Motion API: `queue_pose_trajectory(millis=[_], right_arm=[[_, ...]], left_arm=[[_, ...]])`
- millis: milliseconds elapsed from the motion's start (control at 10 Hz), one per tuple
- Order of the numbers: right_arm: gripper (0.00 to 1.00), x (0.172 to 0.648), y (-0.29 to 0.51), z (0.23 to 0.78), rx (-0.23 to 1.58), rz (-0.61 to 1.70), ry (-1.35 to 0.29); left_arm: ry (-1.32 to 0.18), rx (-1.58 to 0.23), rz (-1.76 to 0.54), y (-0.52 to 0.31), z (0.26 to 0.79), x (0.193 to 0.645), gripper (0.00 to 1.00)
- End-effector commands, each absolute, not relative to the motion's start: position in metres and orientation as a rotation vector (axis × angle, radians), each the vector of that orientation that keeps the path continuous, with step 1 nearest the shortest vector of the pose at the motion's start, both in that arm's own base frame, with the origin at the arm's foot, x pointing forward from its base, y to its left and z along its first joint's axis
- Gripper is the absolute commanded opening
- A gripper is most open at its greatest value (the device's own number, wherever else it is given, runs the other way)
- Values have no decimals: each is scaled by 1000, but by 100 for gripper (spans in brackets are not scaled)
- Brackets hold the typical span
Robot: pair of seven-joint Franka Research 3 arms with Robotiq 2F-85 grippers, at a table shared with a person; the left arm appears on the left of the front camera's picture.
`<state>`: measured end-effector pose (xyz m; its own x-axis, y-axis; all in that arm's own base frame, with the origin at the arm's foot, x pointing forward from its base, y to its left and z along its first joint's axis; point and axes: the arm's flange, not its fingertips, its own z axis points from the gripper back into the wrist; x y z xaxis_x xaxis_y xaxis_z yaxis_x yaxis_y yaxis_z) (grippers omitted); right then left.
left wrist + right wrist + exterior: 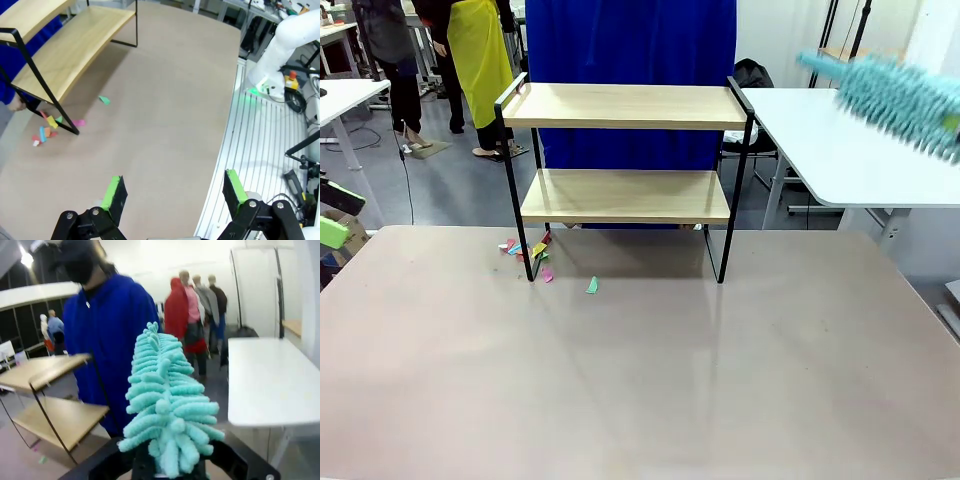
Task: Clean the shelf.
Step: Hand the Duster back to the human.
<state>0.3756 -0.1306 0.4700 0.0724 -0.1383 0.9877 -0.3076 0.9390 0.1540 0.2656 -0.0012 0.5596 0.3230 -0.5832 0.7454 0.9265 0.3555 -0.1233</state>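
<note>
Left gripper point(172, 197) up high at the table's left side, green pads spread wide, nothing between them. Bare table point(650, 380) ahead of it, open room all round.

Paper scraps point(535, 250), pink, teal, yellow, lie around the shelf's front left foot; one green bit point(592, 286) sits a little apart toward the middle.

Shelf point(625, 105) stands at the far middle of the table, two wooden boards in a thin black frame. Likely light and stiff; could slide or tip if pushed hard. Best steadied by a side rail. Both boards look bare. A person in blue point(107, 340) stands just behind it.

Right gripper point(170, 467) up high at right, clamped shut on the duster point(900, 95), a soft, floppy teal brush. Raised rails and uprights could snag it; the lower board leaves less headroom.
</note>
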Motion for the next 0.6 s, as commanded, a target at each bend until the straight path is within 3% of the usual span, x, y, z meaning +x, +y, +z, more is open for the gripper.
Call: queue_pose_trajectory(millis=[0,300,400,500], right_arm=[[17,400,-124,421,300,90,-1413],[17,386,-118,386,286,94,-1394],[17,387,-109,391,428,123,-1482],[17,392,-128,384,322,95,-1323]], left_arm=[[-686,-627,-1093,-2,561,267,100],[-686,-627,-1093,-2,561,267,100],[-686,-627,-1093,-2,561,267,100],[-686,-627,-1093,-2,561,267,100]])
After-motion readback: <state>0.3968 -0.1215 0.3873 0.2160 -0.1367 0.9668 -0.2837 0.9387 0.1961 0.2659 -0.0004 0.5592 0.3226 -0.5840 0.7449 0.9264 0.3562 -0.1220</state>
